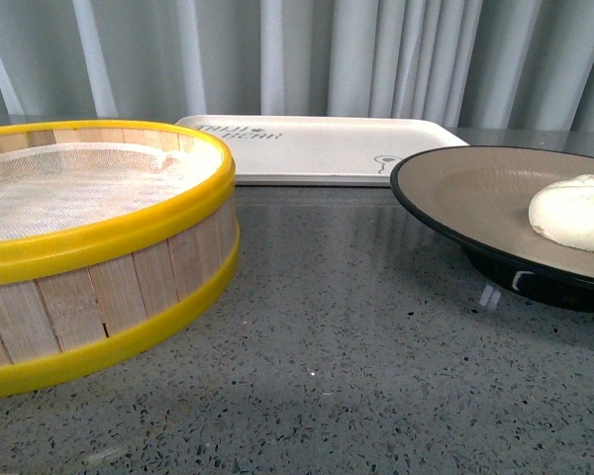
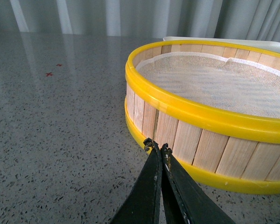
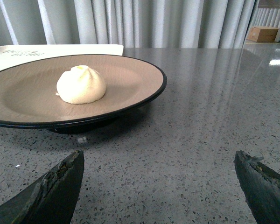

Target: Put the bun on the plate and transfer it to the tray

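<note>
Bun (image 3: pixel 80 85) sits on plate (image 3: pixel 23 93), so carrying to tray (image 1: pixel 317 148) remains; right gripper (image 3: pixel 158 161) gapes wide facing the plate, likely for its rim, left gripper (image 2: pixel 157 146) pressed closed, empty

I note the white steamed bun (image 1: pixel 574 212), pinched top up, sitting on the tan, black-rimmed plate (image 1: pixel 465 188). The plate stands level to my right. The white tray (image 1: pixel 317 148) lies flat beyond it.

The left gripper (image 2: pixel 157 148) has thin black fingers (image 2: pixel 147 191) with chipped tips. The right gripper (image 3: pixel 158 156) has dark, pointed, rough-edged fingers.
</note>
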